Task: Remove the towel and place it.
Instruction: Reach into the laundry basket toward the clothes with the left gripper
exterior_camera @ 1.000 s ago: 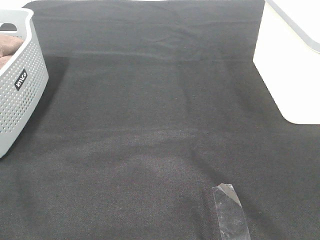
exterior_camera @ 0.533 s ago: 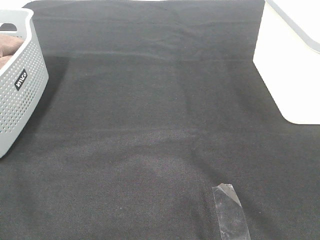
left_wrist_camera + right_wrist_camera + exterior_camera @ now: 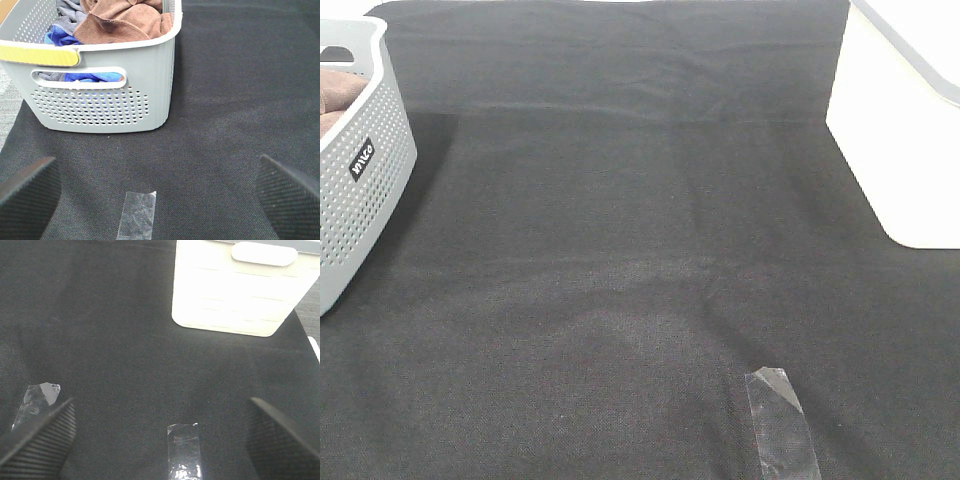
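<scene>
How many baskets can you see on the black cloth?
2. A grey basket stands at the left edge, with the brown towel inside. A white basket stands at the right edge. Others could be outside the pictures.

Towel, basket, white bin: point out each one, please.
towel (image 3: 125, 22), left wrist view, on its brown plush folds.
basket (image 3: 100, 107), left wrist view, on the perforated grey wall.
white bin (image 3: 235, 295), right wrist view, on the ribbed side wall.
</scene>
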